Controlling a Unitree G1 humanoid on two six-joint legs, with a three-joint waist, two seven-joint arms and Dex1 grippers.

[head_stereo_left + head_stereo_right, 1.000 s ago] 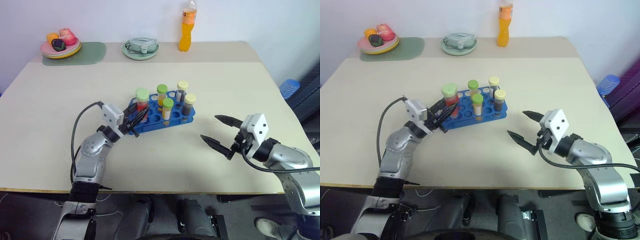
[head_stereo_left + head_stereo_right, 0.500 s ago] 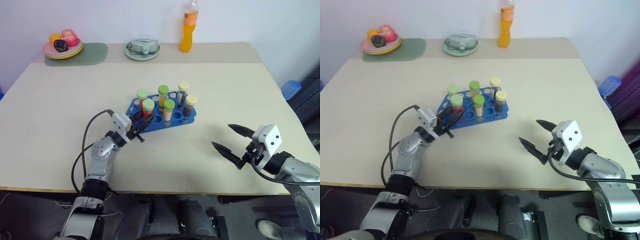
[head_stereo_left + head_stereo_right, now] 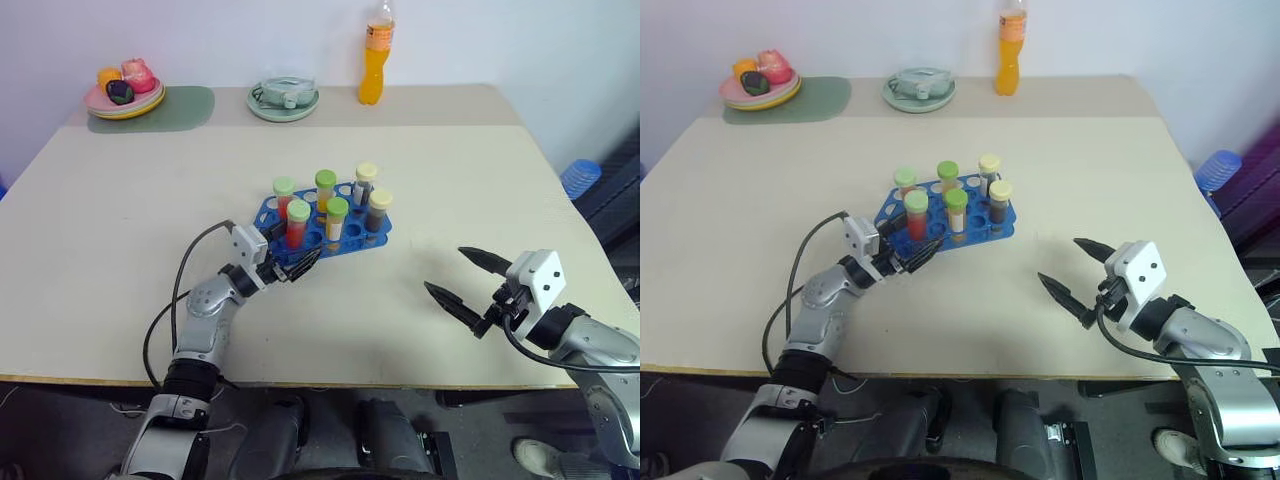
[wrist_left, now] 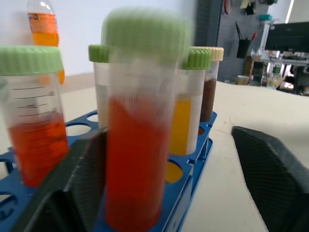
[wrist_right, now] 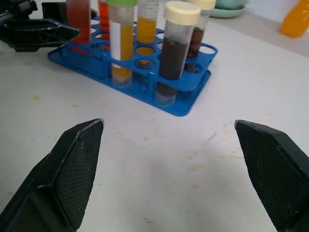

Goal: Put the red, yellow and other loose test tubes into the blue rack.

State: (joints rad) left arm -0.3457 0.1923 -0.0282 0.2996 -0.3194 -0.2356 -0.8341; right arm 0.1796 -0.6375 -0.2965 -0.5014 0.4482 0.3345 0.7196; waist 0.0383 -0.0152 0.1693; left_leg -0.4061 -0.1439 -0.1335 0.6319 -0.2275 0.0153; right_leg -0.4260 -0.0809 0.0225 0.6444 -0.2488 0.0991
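The blue rack (image 3: 352, 241) stands mid-table with several capped tubes upright in it. The red tube (image 3: 297, 226) with a green cap sits in a front-left hole. My left gripper (image 3: 295, 259) is open around it: in the left wrist view one finger (image 4: 72, 193) stands close beside the tube and the other (image 4: 270, 179) well clear. The yellow tube (image 3: 336, 221) and the dark brown tube (image 5: 174, 53) with a cream cap also stand in the rack. My right gripper (image 3: 445, 270) hangs open and empty to the rack's right, near the table's front.
At the table's far edge stand an orange drink bottle (image 3: 375, 55), a pale green lidded dish (image 3: 283, 98) and a plate of fruit (image 3: 125, 92) on a green mat. A blue ribbed cup (image 3: 580, 176) sits beyond the table's right edge.
My left gripper, which was shut on the red tube and lowering it into the rack, has opened; the tube now stands in its hole. My right gripper stays open.
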